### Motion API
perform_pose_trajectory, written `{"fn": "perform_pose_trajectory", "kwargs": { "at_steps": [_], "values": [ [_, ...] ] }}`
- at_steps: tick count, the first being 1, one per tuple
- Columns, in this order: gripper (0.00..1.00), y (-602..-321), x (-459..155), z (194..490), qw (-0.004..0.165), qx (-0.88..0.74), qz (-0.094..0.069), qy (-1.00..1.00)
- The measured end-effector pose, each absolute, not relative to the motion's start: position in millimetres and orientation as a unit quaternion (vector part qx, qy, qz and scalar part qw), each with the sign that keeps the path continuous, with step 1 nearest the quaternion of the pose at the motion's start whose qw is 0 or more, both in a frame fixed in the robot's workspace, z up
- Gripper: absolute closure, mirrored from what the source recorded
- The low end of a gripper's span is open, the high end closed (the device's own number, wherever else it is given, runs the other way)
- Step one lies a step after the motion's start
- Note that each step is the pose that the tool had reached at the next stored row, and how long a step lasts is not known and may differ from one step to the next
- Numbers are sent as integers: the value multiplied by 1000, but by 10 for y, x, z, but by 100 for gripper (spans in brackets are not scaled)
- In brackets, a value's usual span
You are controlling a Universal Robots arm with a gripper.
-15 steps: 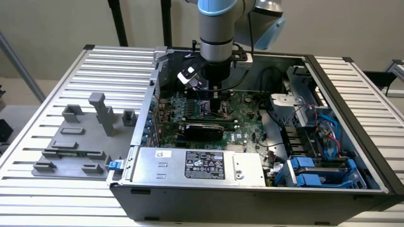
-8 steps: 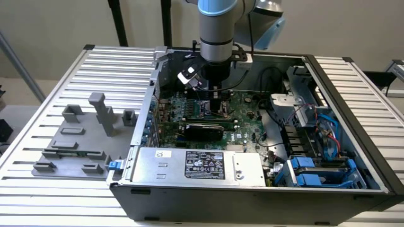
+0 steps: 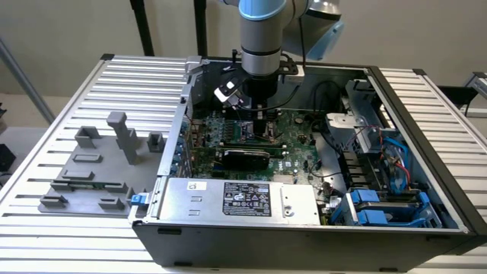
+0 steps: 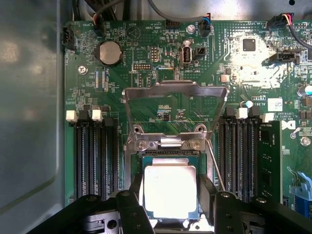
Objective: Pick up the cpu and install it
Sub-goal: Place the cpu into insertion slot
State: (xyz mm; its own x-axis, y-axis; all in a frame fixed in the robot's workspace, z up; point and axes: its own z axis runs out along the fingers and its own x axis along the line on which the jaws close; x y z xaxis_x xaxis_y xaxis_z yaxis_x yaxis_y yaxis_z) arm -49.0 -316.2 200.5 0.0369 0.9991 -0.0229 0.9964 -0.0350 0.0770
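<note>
The cpu, a flat square chip with a silvery top, sits low over the motherboard socket. My gripper is shut on it, with one black finger against each side edge. The socket's metal load plate is swung open, and its thin lever stands beside it. In the exterior view my gripper reaches straight down into the open computer case, over the green motherboard. The chip's underside and the socket contacts are hidden.
Black memory slots flank the socket, and one installed module sits on the right in the wrist view. A power supply and blue drive bays fill the case front. Grey fixture blocks stand on the slatted table at the exterior view's left.
</note>
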Motion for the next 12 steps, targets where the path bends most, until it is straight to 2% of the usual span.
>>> {"fn": "perform_pose_trajectory", "kwargs": {
  "at_steps": [12],
  "values": [
    [45,-3163,-489,1995,33,721,20,692]
  ]
}}
